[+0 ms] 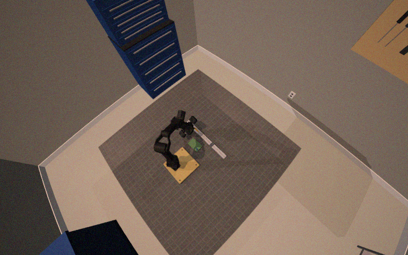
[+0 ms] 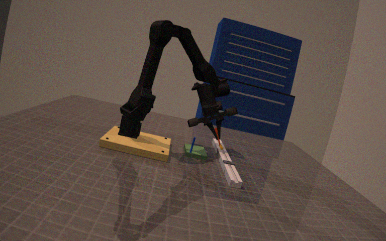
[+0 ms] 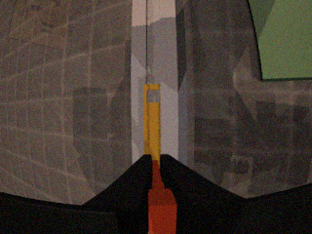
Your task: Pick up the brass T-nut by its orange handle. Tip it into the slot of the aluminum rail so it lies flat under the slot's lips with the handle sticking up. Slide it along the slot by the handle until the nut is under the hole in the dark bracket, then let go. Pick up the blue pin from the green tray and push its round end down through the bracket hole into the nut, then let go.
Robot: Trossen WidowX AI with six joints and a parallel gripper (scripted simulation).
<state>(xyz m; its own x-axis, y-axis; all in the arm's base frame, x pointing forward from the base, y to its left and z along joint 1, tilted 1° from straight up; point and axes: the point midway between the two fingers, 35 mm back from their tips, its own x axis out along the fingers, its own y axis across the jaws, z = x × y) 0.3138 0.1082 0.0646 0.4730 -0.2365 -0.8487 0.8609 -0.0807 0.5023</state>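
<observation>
"Brass T-nut, the small yellow metal piece with a square hole near its end (image 2: 221, 147) (image 3: 154, 124), where was it?" asked Sam.

"It was at the slot of the long, pale aluminum rail (image 1: 220, 151) (image 2: 233, 175) (image 3: 169, 117), near one end," said Jo. "I could not tell if it lay flat under the lips."

"What had hold of it?"

"The black two-finger gripper (image 1: 192, 127) (image 2: 218, 138) (image 3: 155, 163) did. It was pinched nearly shut on the straight orange handle (image 2: 216, 133) (image 3: 162, 212), and that handle leaned a bit and joined the nut."

"Was the nut under the bracket?"

"No. The small dark bracket (image 1: 211, 144) (image 2: 228, 162) went across the rail farther along, apart from the nut."

"What was beside the rail?"

"The little green tray (image 1: 192, 142) (image 2: 202, 154) (image 3: 292, 44) was. It sat between the rail and the flat yellow base board (image 1: 189, 171) (image 2: 151, 147). The thin blue pin (image 1: 196, 149) (image 2: 192, 144) was at the tray, tilted, with its top poking up."

"And the arm?"

"The black jointed arm (image 1: 164, 133) (image 2: 151, 61) stood on the board and bent over toward the rail. Behind it was a tall blue cabinet with pale bars (image 1: 159, 64) (image 2: 256, 61)."
</observation>
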